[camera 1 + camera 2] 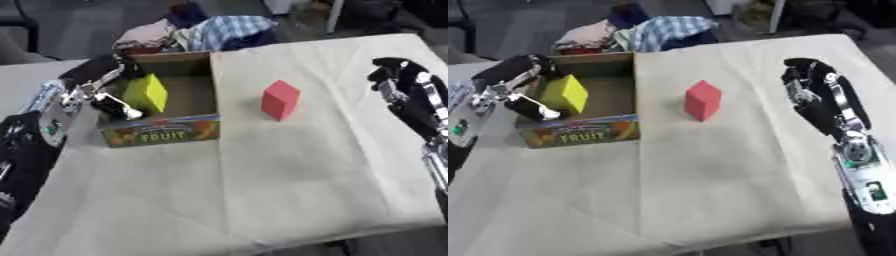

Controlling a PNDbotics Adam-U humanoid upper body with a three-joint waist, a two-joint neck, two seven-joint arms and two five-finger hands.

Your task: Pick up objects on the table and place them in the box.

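The left hand [103, 82] is over the near-left side of the cardboard box [159, 131], the one with FRUIT printed on its front wall, and it has its open fingers beside the yellow block [146, 93], not gripping it. The block sits tilted, inside the box walls, but whether it is already resting on the floor of the box or still just above it cannot be told from these views. So the step in hand looks like the drop-off: the yellow one is in, or as good as in, and what remains is for the hand to lift clear without dragging the block or nudging the box wall.

Over on the other side, the right hand [808, 92] hovers above the cloth-covered table [289, 190], fingers relaxed and reaching out roughly level, holding nothing. It is well apart from the box — and some way to the right of the red block [702, 100], which stands on the cloth a clear gap to the right of the box, untouched.

That red block is the job still open. The right hand is the nearer candidate; it would have to travel left, come down over the block with the fingers spread on either side, close on it, then carry it across the box wall. A heap of clothes [197, 32] lies beyond the far edge of the table and plays no part.
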